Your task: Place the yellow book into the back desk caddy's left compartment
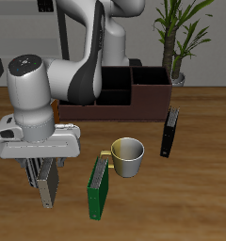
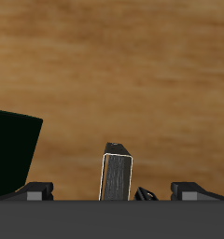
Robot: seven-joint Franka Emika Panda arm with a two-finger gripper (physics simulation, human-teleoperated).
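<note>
The yellow book [image 1: 49, 191], slim and grey with a pale edge, stands on edge near the table's front edge. In the wrist view it [image 2: 118, 175] sits midway between my fingers. My gripper [image 1: 42, 182] is lowered over it and open. Its fingertips [image 2: 190, 189] stand well apart on either side of the book without touching it [image 2: 112, 193]. The dark-brown back desk caddy [image 1: 143, 99] stands at the table's back, and my arm partly hides it. One open black-lined bay [image 1: 151, 77] shows at its end near the plant. I cannot tell which bay is the left compartment.
A green book [image 1: 99, 188] stands on edge close beside my gripper and also shows in the wrist view [image 2: 11, 154]. A cream mug [image 1: 129, 157] sits just behind it. A black book [image 1: 169, 132] stands nearer the caddy. A potted plant [image 1: 176, 38] stands behind the caddy.
</note>
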